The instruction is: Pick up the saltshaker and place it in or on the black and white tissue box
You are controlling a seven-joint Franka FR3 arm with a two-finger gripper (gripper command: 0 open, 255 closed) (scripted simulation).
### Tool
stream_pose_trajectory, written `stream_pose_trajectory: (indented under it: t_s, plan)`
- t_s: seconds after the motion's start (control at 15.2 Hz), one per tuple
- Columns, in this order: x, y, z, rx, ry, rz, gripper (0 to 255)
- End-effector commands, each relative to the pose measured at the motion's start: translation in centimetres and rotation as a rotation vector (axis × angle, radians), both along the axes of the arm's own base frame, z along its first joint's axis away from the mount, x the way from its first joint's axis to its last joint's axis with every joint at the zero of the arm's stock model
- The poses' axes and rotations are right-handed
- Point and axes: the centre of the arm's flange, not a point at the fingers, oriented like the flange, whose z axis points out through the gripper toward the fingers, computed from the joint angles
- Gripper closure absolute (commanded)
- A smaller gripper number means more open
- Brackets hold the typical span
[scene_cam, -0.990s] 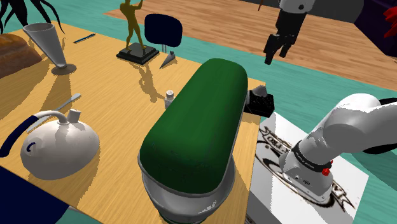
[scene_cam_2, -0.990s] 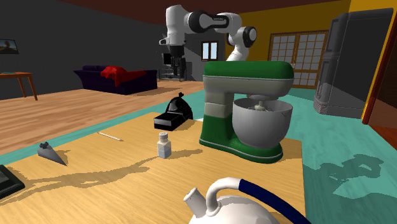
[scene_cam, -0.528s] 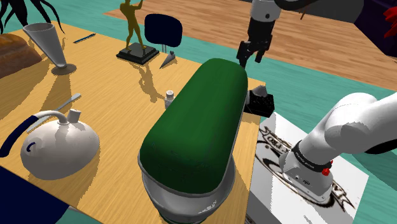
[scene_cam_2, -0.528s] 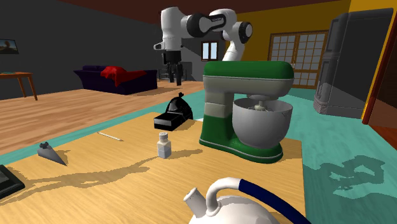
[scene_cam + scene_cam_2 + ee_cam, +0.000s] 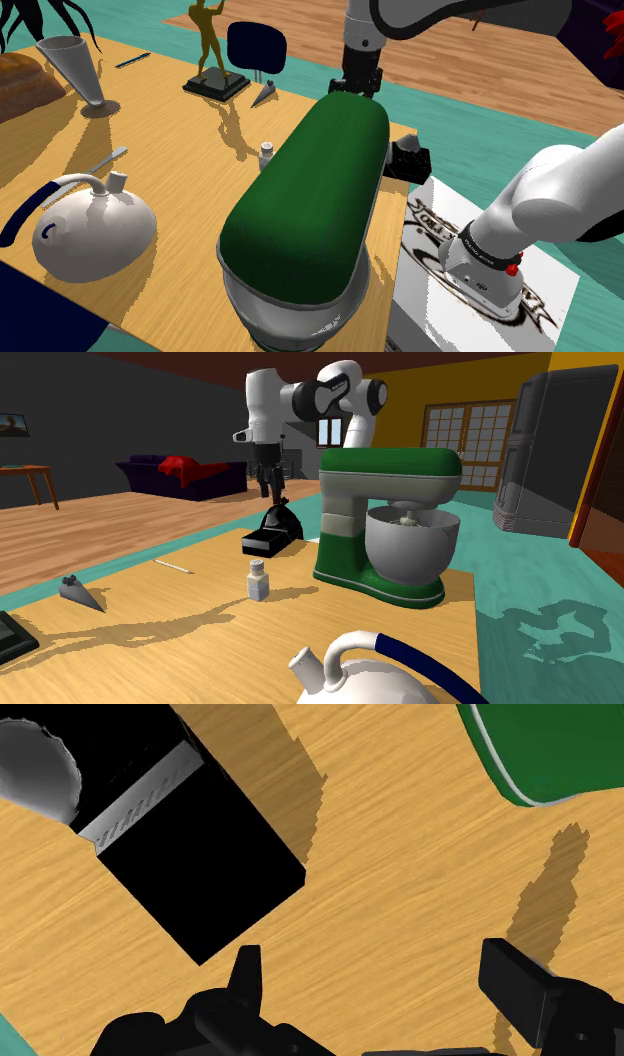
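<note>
The saltshaker point(image 5: 266, 152) is a small white bottle standing on the wooden table point(image 5: 170, 150), just to the shoulder view's left of the mixer; it also stands mid-table in the second exterior view point(image 5: 258, 580). The tissue box point(image 5: 268, 536) is black with a pale top part and sits near the table's far edge point(image 5: 408, 160). My gripper point(image 5: 268, 487) hangs open above that box, well away from the saltshaker, and its tips point(image 5: 352, 88) are lower than the mixer's top. In the wrist view the open gripper point(image 5: 380, 994) holds nothing, with the box point(image 5: 190, 854) just beyond the fingers.
A large green and white stand mixer point(image 5: 310, 200) stands at the table's edge, between the saltshaker and the stand point(image 5: 490, 290). A white kettle point(image 5: 90, 225), a funnel-shaped vase point(image 5: 72, 65), a gold statuette point(image 5: 210, 45) and a small cone point(image 5: 265, 93) stand around the table.
The arm has swung toward the shoulder view's left and come down, from over the floor to above the tissue box. The fingers stay open; nothing on the table moved.
</note>
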Motion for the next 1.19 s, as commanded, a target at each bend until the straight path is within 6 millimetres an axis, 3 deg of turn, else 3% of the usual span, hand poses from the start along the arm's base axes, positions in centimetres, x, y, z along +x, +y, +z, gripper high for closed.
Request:
stream_pose_trajectory:
  t_s: [0.0,0.99,1.12]
  plan:
    - [1.5,1.9,-0.9,0.004,-0.004,0.002,0]
    - [12.1,16.8,-6.9,0.026,-0.029,0.018,0]
    - [12.2,17.0,-7.5,0.026,-0.029,0.019,0]
